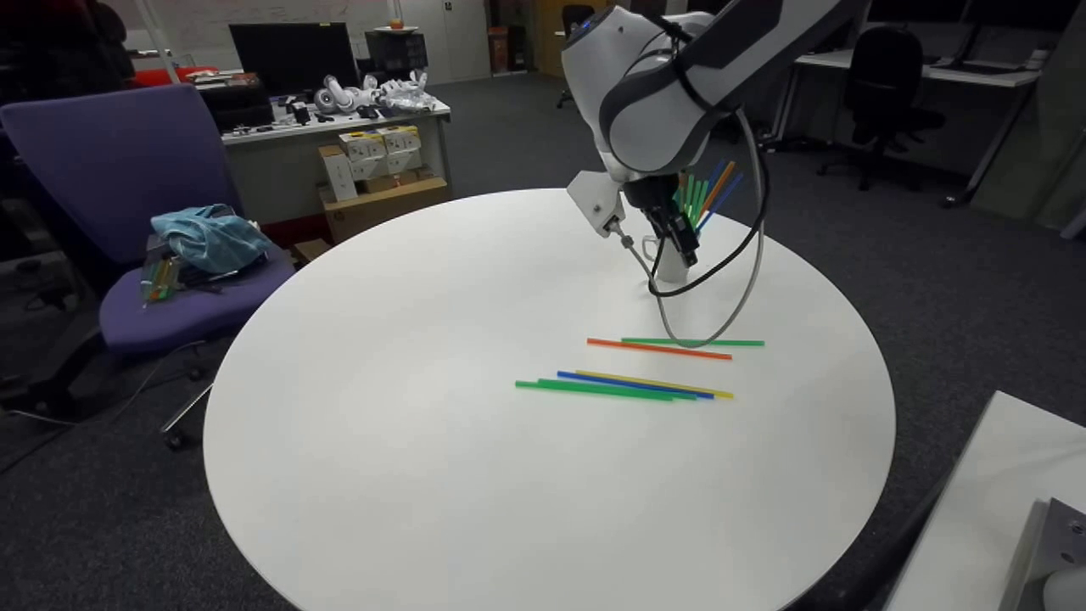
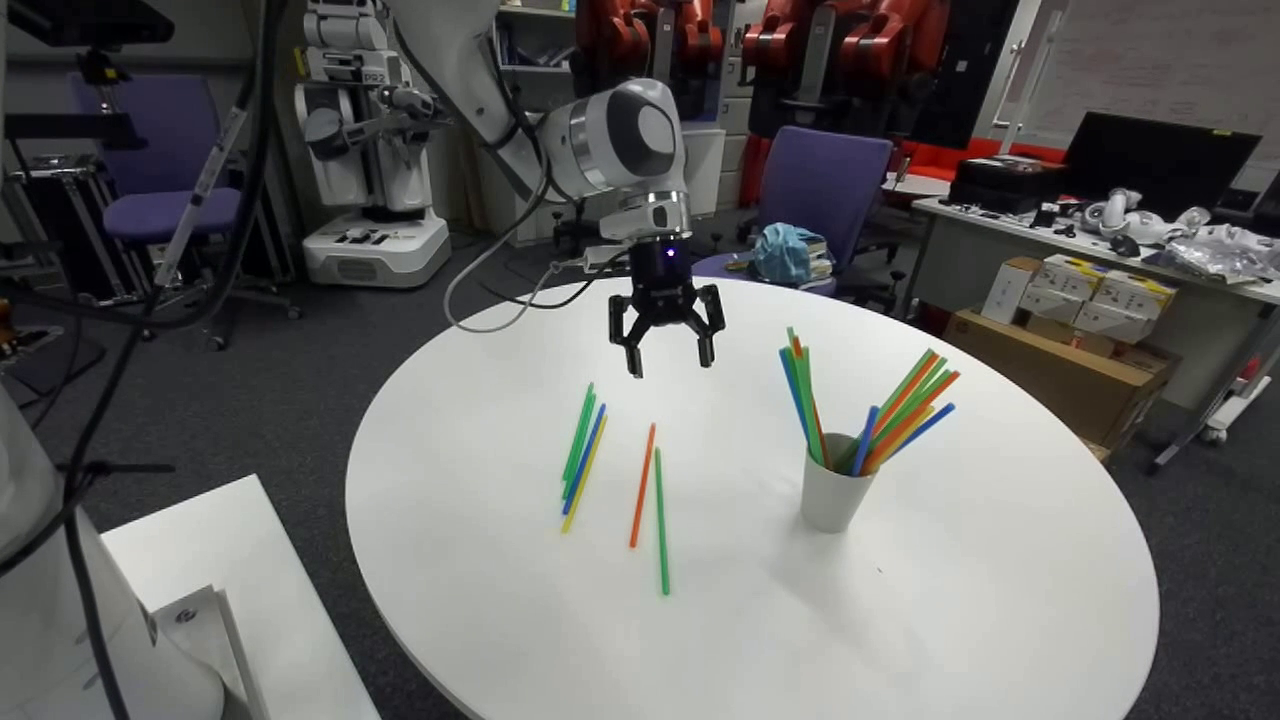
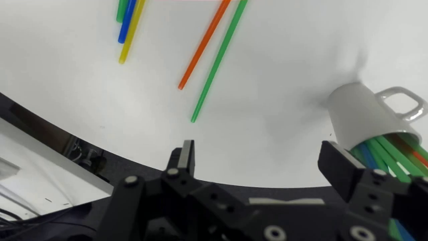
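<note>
My gripper [image 2: 671, 366] hangs above the round white table [image 2: 450, 590] with its fingers wide apart and nothing between them. In the wrist view, the gripper [image 3: 257, 144] spans bare table, and its right finger overlaps the edge of the white mug [image 3: 362, 115]. The mug [image 2: 835, 497] stands upright, filled with several coloured straws [image 2: 910, 410]. Loose on the table lie an orange straw [image 2: 643, 485] and a green straw [image 2: 661, 521], side by side. Farther off, a yellow straw [image 2: 585, 474], a blue straw [image 2: 584, 460] and green straws [image 2: 576, 440] lie bunched together.
A grey cable [image 1: 755, 246] loops down from the wrist toward the tabletop. Beyond the table are a purple chair [image 1: 119, 170] bearing a blue cloth [image 1: 208, 239], and a desk with boxes [image 1: 382, 157] under it. A white side table [image 1: 1001, 501] stands near the round table's edge.
</note>
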